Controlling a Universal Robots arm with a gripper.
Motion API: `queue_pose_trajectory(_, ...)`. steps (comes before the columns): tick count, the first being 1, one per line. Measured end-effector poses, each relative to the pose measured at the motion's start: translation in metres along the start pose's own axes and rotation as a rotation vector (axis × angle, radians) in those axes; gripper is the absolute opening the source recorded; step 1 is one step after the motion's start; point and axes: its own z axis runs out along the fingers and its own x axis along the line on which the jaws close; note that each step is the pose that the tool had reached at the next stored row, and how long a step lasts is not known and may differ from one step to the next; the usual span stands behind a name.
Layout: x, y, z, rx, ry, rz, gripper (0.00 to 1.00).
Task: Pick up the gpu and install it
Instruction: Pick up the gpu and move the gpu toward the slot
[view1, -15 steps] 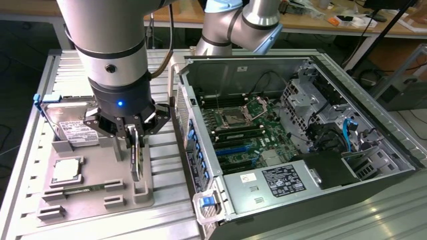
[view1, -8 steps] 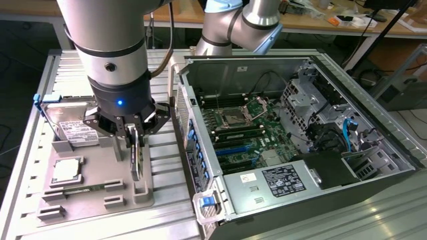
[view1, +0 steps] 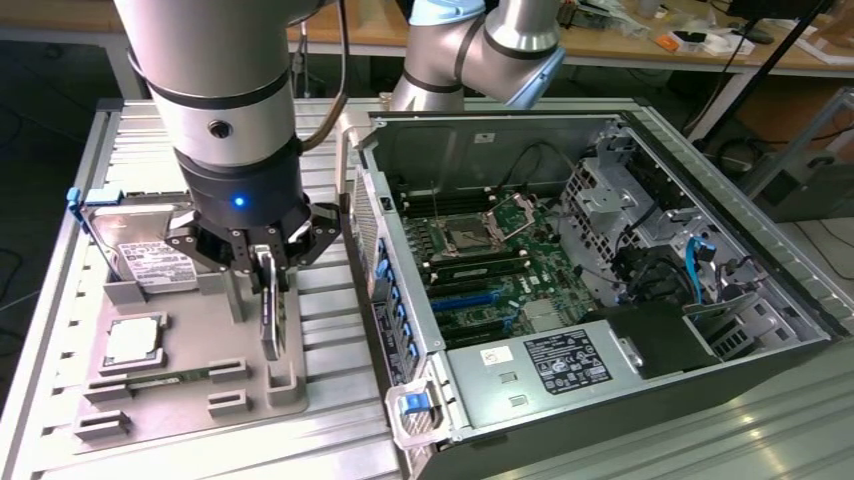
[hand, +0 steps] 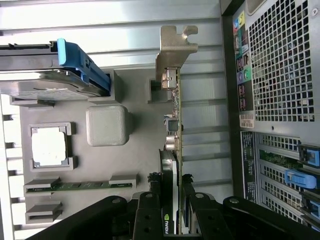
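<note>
Pincer (hand: 171, 192) tight on partly hidden gpu (hand: 174, 117)

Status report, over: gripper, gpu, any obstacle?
Gripper shut on gpu. It hangs on edge above grey tray. Hard drive, computer case wall close beside.

Thin gpu (view1: 271, 312), upright on its edge, clamped in the hand (view1: 268, 262)

Bright, even indoor light from above. Pale glare washes the slatted metal table (hand: 100, 20), the grey parts tray (view1: 174, 390) carries soft shadows, and the open computer case (view1: 494, 150) is darker inside
</note>
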Motion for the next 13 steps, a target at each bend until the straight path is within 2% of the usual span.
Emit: queue_pose_trajectory(13,-0.0003,0.0004,-0.0080,0.0000,0.0000,0.000,0.27)
